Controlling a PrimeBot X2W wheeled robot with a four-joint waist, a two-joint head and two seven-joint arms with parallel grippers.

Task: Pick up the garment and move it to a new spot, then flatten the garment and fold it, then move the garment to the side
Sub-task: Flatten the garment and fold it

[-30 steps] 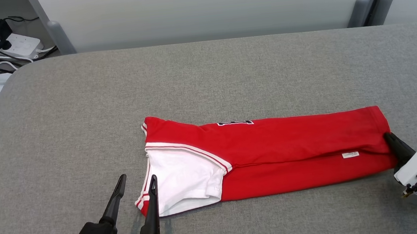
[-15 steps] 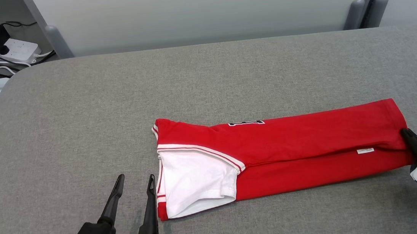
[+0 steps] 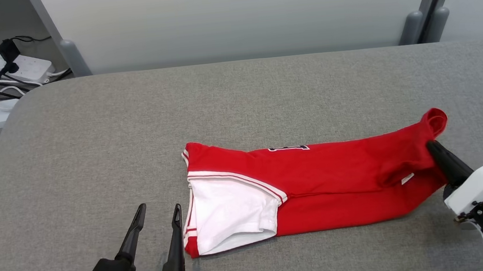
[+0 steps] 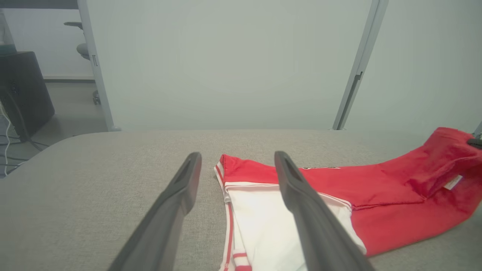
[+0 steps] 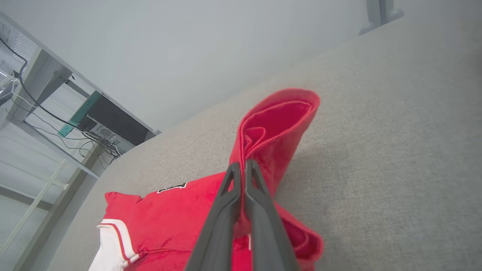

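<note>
One end, flat a second ago, now lifted at frame right, pinched in closed right gripper [image 3: 430, 145]; rest of garment [image 3: 317, 181] flat across centre. Wide open, empty, lower left: left gripper [image 3: 159, 206]. Likely start of crosswise fold.

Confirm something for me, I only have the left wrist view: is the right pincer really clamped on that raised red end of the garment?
Observer: Yes. The right wrist view shows the right pincer shut on the garment, with that end curled into a loop above its tips.
Operator: And my left pincer, is it over the white sleeve?
Observer: No. In the head view, the left pincer stands open just beside the white sleeve, with nothing between its fingers.
</note>
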